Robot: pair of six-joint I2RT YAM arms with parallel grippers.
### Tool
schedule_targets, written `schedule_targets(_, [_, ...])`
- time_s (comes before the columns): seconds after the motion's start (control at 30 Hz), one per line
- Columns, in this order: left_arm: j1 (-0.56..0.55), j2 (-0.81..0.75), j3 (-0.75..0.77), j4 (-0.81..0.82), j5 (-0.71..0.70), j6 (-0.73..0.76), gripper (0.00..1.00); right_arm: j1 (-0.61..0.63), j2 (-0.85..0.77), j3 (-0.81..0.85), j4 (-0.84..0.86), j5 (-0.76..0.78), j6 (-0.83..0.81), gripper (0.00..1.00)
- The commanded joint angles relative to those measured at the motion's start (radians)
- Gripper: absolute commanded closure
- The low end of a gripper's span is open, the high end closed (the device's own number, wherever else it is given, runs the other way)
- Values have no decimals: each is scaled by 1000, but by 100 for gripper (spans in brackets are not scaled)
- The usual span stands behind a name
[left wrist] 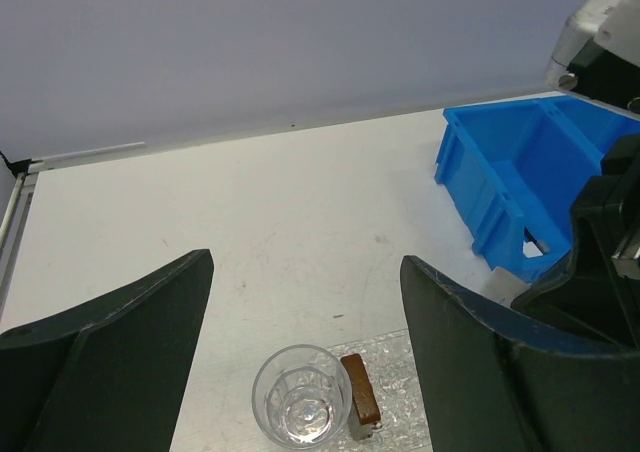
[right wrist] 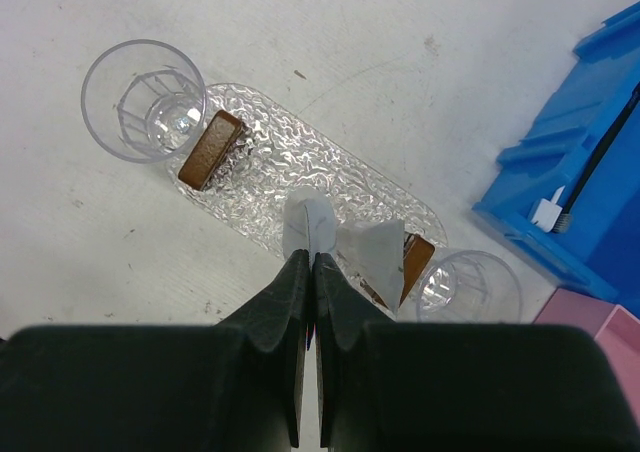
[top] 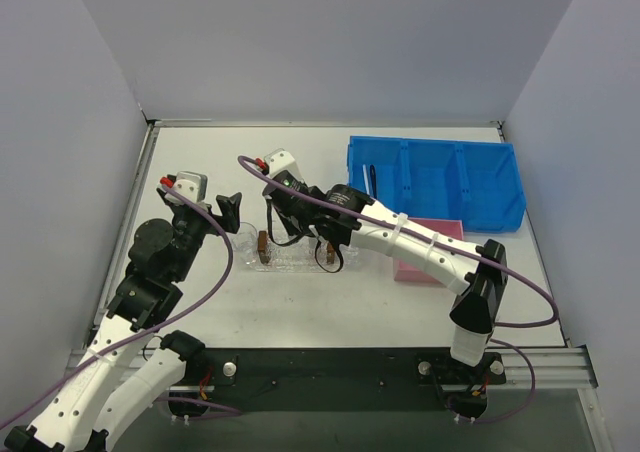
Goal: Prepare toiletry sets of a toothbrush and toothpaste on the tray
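Looking down from your right wrist, the right gripper has its two black fingers pressed flat together. Their tips sit at the near end of a toothpaste tube, and they pinch its edge. That tube is held in the air above the tray, straight ahead of the tips. A second tube lies just to their right, beside a brown block. Far right of the fingers, a black toothbrush lies inside the blue bin, well apart from the tray. Your left gripper holds its fingers wide apart with nothing between them, above a clear cup at the tray's end.
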Motion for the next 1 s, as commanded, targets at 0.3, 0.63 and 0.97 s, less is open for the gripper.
schedule_targets(0.3, [6,1,4,14,-2,-4,14,-3,20,37,-2,44,-4,100])
schedule_targets(0.63, [6,2,4,15,1,-5,14,-6,35,33,1,43,2,100])
schedule_targets(0.97, [6,7,4,15,1,-5,14,-14,43,16,8,41,6,100])
